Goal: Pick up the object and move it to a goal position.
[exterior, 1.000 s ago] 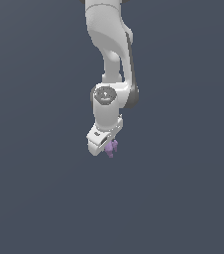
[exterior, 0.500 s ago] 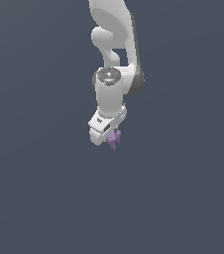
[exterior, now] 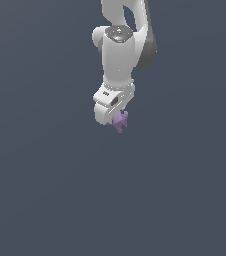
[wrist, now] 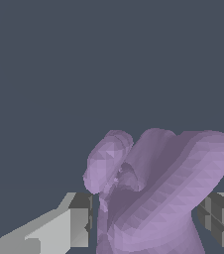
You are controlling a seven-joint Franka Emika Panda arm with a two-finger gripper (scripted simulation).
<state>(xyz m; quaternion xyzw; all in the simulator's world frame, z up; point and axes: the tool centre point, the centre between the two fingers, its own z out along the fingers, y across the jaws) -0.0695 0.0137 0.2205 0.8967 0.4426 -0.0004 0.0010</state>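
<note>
Overhead, arm hangs near-vertical — gripper (exterior: 116,118) clamps object (exterior: 120,121).

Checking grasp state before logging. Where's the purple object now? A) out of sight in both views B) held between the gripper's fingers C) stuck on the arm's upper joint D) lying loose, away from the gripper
B: the purple object sits between the fingers of the gripper, poking out below it in the exterior view.

a flat, dark slate-grey backdrop (exterior: 45,190) fills everything; no wall or floor edge can be made out.
</note>
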